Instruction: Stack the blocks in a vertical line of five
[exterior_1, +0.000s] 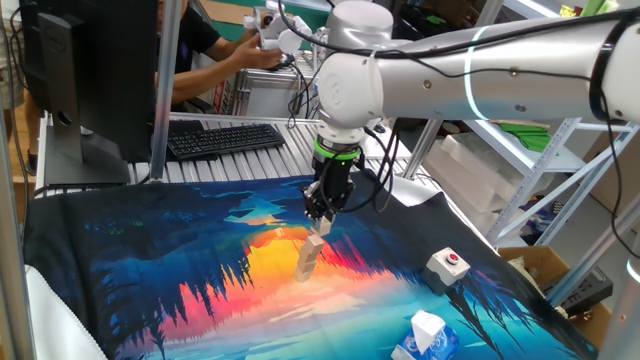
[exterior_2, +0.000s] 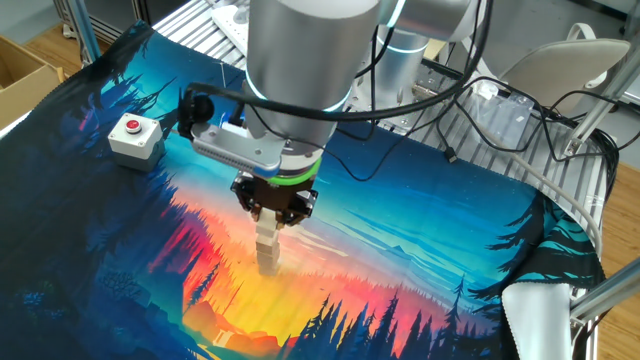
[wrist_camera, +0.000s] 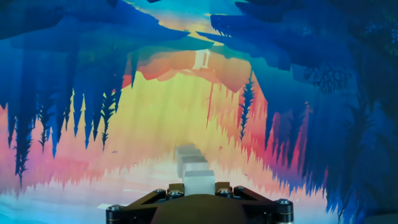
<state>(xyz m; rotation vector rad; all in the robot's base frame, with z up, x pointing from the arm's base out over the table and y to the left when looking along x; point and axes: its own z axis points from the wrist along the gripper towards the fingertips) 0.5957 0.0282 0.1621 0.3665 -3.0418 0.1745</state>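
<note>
A short column of pale wooden blocks (exterior_1: 308, 258) stands near the middle of the colourful mat and leans slightly. In the other fixed view the column of blocks (exterior_2: 267, 252) rises from the orange patch. My gripper (exterior_1: 318, 222) hangs straight above it, pointing down, shut on the top block (wrist_camera: 199, 180). In the hand view that block sits between my fingers, and lower blocks (wrist_camera: 188, 155) show just beyond it. From the other side my gripper (exterior_2: 270, 222) covers the top of the column. I cannot tell whether the held block rests on the one below.
A white box with a red button (exterior_1: 447, 264) sits on the mat to the right of the column, and a tissue pack (exterior_1: 425, 335) lies at the front edge. A keyboard (exterior_1: 220, 138) and monitor (exterior_1: 90, 70) stand behind the mat. A person (exterior_1: 215, 50) works at the back.
</note>
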